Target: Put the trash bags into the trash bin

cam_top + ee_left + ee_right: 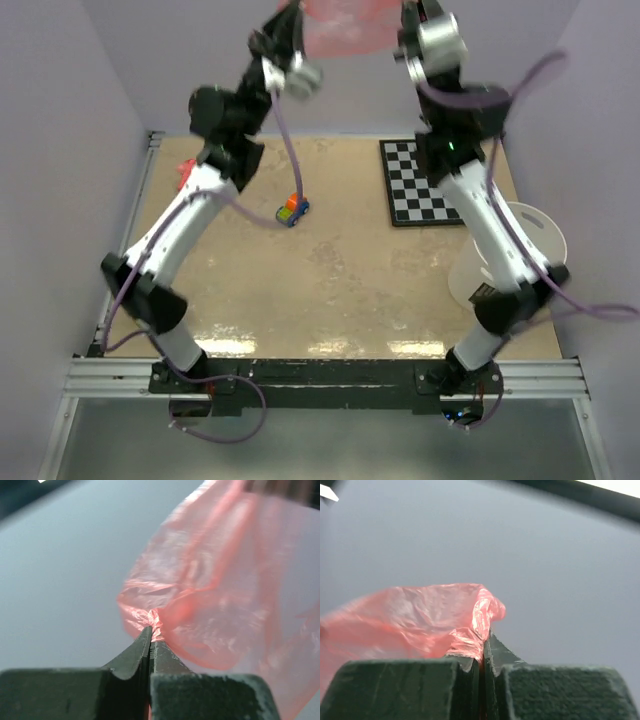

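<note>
Bag (pixel 225 590) film is pinched at a bunched corner by the left pincer (pixel 151 632), whose jaws are closed on it. The right pincer (pixel 484 640) is likewise closed on another crumpled edge. The top view shows both arms raised high at the far side, with the bag stretched between them in the air, well above the worktop (pixel 330 290). The bin (pixel 550 240) stands on the worktop at the near right, partly hidden behind the right arm. The part of its inside that shows is plain white. A checkerboard (pixel 425 185) lies just beyond it. A toy car (pixel 292 210) sits mid-worktop, and a red piece (pixel 185 172) lies at the far left.
</note>
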Available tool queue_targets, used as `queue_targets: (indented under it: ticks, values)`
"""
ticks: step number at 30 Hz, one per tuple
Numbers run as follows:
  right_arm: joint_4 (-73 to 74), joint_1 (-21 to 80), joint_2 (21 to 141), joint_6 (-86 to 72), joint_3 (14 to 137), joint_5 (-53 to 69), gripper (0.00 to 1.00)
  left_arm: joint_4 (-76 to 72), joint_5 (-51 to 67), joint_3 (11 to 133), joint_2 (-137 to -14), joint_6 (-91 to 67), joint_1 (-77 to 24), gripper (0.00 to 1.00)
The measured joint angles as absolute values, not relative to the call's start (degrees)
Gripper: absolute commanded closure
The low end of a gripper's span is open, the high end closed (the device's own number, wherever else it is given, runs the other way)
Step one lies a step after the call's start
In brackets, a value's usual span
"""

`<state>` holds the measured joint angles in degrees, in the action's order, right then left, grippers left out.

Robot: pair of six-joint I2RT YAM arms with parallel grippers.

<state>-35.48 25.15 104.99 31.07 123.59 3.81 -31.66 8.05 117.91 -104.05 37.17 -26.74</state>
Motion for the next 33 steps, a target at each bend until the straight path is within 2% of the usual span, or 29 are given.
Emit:
queue_targets:
  ticks: [4,7,8,9,11,13,14,16,17,19,22,26,28,30,32,33]
  values:
    - [-51.44,34.24,78.72,39.31,94.96,12.25,1.0,-50.78,17.3,88.73,-84.97,49.65,-39.77,1.0]
    - [-57.3,33.19,64.71,41.39,74.39,9.23,1.0,-62.24,17.87,60.27,-72.4,55.16,-41.43,1.0]
    - [-51.35,32.6,61.45,42.5,64.97,7.7,1.0,-62.11,17.12,50.98,-67.92,57.06,-41.5,1.0]
    - [-47.29,32.56,61.14,43.22,61.78,7.73,1.0,-58.11,16.99,37.98,-61.47,59.4,-41.43,1.0]
    - [-26.55,32.56,59.55,45.52,52.14,9.06,1.0,-38.63,19.14,16.16,-43.16,62.15,-41.58,1.0]
    - [-5.13,32.47,56.66,45.41,42.17,10.26,1.0,-19.79,22.92,7.53,-23.05,63.61,-42.04,1.0]
    - [7.27,32.23,50.39,44.56,36.05,11.31,1.0,-11.38,25.47,6.76,-11.66,64.27,-42.24,1.0]
    - [19.03,32.14,34.44,43.7,32.08,13.56,1.0,-5.87,27.68,10.44,-3.38,64.77,-42.33,1.0]
    - [19.51,32.18,24.91,43.38,32.8,15.14,1.0,-2.7,28.34,14.7,-3.51,65.14,-42.39,1.0]
    - [16.97,32.25,17.02,43.09,38.2,16.95,1.0,1.04,27.97,20.8,-7.66,64.97,-42.44,1.0]
    - [10.48,32.36,21.8,41.95,47.53,17.12,1.0,4.82,23.31,28.93,-19.9,61.63,-42.46,1.0]
    - [6.61,32.38,38.54,37.85,52.12,11.88,1.0,6.26,13.1,33.74,-33.93,53.87,-42.39,1.0]
    - [6.85,32.29,46.11,35.73,52.29,8.78,0.78,6.46,7.77,33.87,-37.34,50.17,-42.37,1.0]
    - [8.8,32.27,51.33,33.82,52.29,6.39,0.65,5.06,3.03,33.8,-38.11,47.51,-42.28,1.0]
    - [11.16,32.23,52.69,32.64,52.8,4.95,0.63,0.82,-1.06,33.76,-38.0,45.87,-42.28,1.0]
    - [12.49,32.23,52.69,32.18,53.76,4.34,0.68,-2.0,-3.49,33.78,-38.35,45.23,-42.28,1.0]
